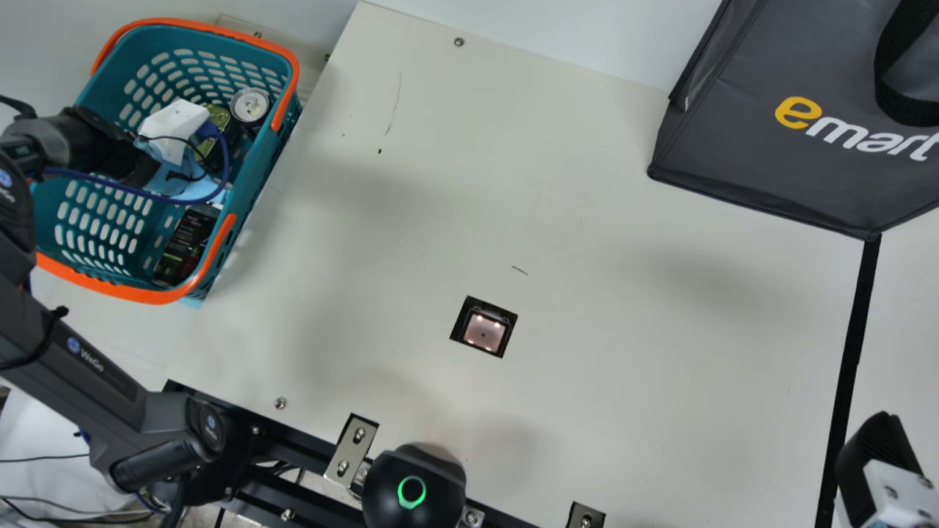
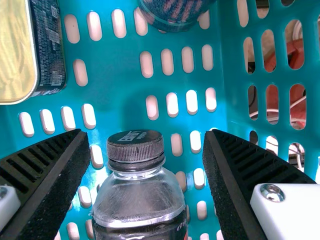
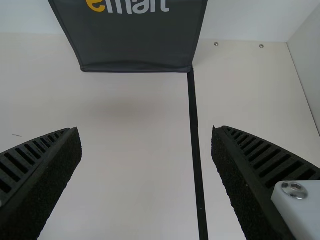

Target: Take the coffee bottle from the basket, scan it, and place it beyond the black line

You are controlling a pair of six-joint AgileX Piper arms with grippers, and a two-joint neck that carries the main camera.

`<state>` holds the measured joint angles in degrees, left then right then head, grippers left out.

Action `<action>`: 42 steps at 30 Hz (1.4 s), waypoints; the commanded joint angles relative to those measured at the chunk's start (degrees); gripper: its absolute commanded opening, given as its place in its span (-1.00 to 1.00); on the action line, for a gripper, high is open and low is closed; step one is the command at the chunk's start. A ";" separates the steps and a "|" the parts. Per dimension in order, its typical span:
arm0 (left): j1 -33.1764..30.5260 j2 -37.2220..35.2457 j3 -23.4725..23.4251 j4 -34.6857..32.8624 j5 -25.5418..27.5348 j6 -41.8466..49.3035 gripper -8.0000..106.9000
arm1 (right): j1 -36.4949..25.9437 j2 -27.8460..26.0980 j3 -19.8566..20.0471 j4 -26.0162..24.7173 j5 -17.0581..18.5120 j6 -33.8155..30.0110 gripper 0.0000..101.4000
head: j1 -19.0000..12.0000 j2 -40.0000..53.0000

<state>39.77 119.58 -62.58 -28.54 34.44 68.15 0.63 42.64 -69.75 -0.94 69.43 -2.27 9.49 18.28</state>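
Note:
My left gripper (image 1: 174, 126) is down inside the teal basket (image 1: 264, 158) in the main view. In the left wrist view this gripper (image 2: 145, 133) is open, and the coffee bottle (image 2: 139, 192), with its black cap, lies between and below the fingers, not gripped. The scanner window (image 1: 484, 331) glows in the table's middle. Near the lower right corner of the main view, my right gripper (image 1: 880, 458) hangs by the black line (image 1: 855, 337). From the right wrist, that gripper (image 3: 146, 129) is open and empty, with the black line (image 3: 195, 135) running between its fingers.
A gold-topped tin (image 2: 17, 50) and a round can (image 1: 249, 105) share the basket, along with a dark item (image 1: 183, 249) at its near end. A dark grey bag (image 1: 748, 139) stands at the far right, by the line's end. A black dome device (image 1: 414, 488) sits at the near edge.

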 commanded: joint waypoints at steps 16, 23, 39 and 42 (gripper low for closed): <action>1.28 -0.73 -1.47 0.16 1.23 0.34 0.71 | 0.00 0.00 0.00 0.00 -0.06 0.00 0.79 | -1.57 0.14; 0.70 -1.24 -0.81 -0.09 1.17 0.13 0.71 | 0.00 0.00 0.00 0.00 -0.06 0.00 0.79 | -1.57 0.14; 0.70 -1.36 -0.83 -0.07 1.26 0.12 0.71 | 0.00 0.00 0.00 0.00 -0.06 0.00 0.79 | -1.57 0.14; 0.70 -1.36 -0.83 -0.07 1.26 0.12 0.71 | 0.00 0.00 0.00 0.00 -0.06 0.00 0.79 | -1.57 0.14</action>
<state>40.47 118.22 -63.42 -28.61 35.70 68.26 0.63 42.64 -69.75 -0.94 69.38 -2.27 9.49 18.28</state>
